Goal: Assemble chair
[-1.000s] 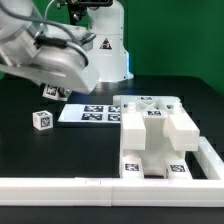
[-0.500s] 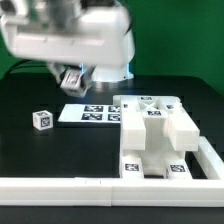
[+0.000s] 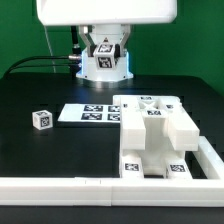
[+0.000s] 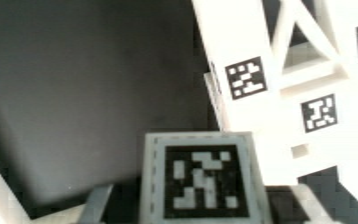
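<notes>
The partly built white chair [image 3: 153, 137] of blocky tagged panels lies on the black table at the exterior view's right, against the rail. In the wrist view it shows as white tagged panels [image 4: 279, 70] beyond the gripper. My gripper [image 4: 197, 208] is shut on a small white chair piece [image 4: 197, 172] with a black-and-white tag facing the camera; dark fingers [image 4: 119, 200] sit on both sides of it. In the exterior view the arm's white body [image 3: 105, 10] shows at the top edge; the gripper and the held piece are just below it.
A small white tagged cube [image 3: 41, 119] stands alone at the exterior view's left. The marker board [image 3: 88, 113] lies between the cube and the chair. A long low white rail [image 3: 90, 187] runs along the front and up the right side. The robot base [image 3: 103, 60] stands behind.
The arm has swung from the exterior view's left toward the middle and risen; the gripper with its tagged piece is now near the exterior view's top middle. Cube and chair have not moved.
</notes>
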